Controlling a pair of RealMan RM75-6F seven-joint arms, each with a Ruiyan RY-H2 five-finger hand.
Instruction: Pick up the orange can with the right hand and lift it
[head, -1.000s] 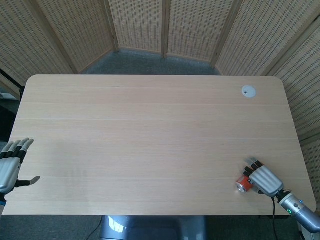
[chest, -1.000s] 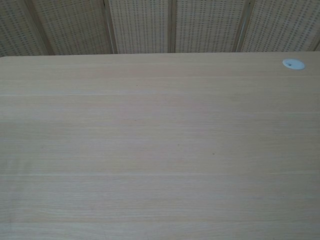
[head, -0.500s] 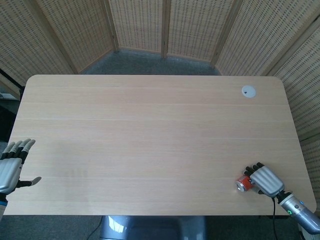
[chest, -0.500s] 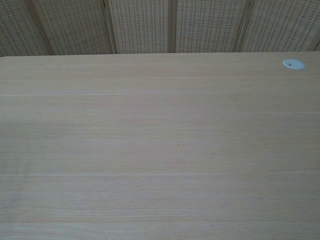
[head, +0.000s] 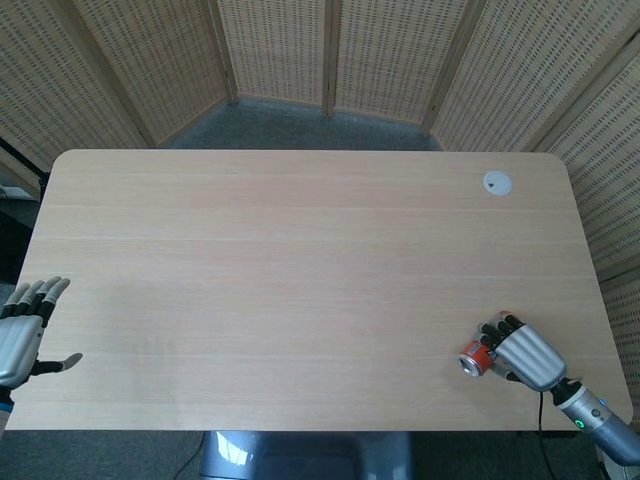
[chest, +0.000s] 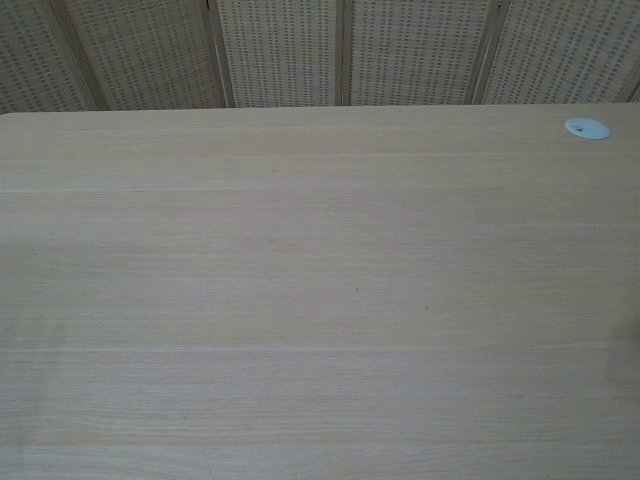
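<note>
While wrapped in the right hand (head: 527, 357), fingers curled round it, the can (head: 474, 360) near the table's (head: 300, 260) front right corner, tilted. Left hand (head: 20, 335) open at the left edge, holding nothing.

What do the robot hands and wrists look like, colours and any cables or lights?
Both the right robot hand and the left robot hand have smooth silver-grey shells with dark, black-segmented fingers. The right one sits on a grey cylindrical wrist with a small green light, and a thin black cable runs down beside it.
</note>
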